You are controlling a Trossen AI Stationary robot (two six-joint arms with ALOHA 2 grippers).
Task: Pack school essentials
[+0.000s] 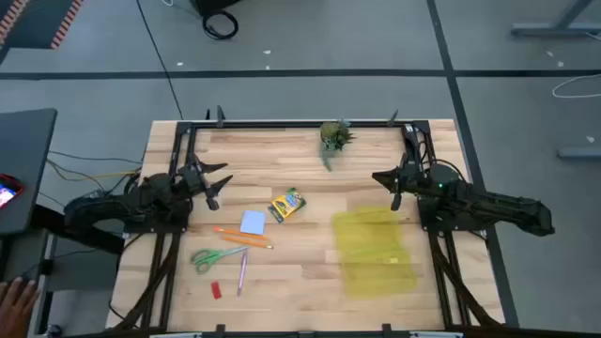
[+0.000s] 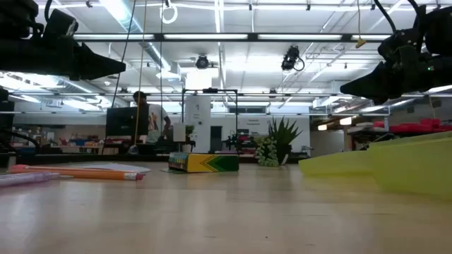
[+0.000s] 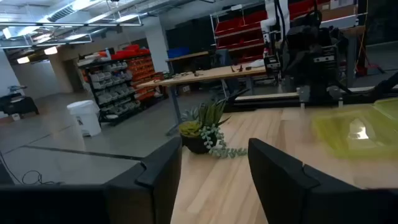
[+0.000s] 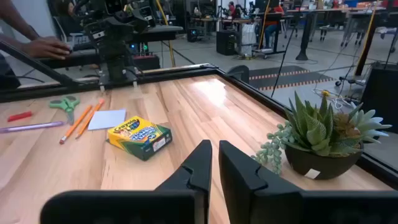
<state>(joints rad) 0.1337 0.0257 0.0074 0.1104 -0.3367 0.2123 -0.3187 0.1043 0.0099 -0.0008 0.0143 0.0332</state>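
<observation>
Both arms held above the table, nothing gripped. Left gripper over the left side of the wooden table, fingers part open with a clear gap between them. Right gripper over the right side, above the far edge of the translucent yellow case; fingers narrow, only a thin slit between them in the right wrist view.

School items lie loose on the left-centre of the table:
- crayon box, yellow-green, nearest the middle
- light-blue note pad just left of and nearer than the crayon box
- 2 orange pencils beside the pad's near edge
- green-handled scissors near-left of the pencils
- pinkish pen right of the scissors
- small red eraser nearest the front edge

Potted plant at the far edge, centre. A person's hand shows at the left margin, off the table.
</observation>
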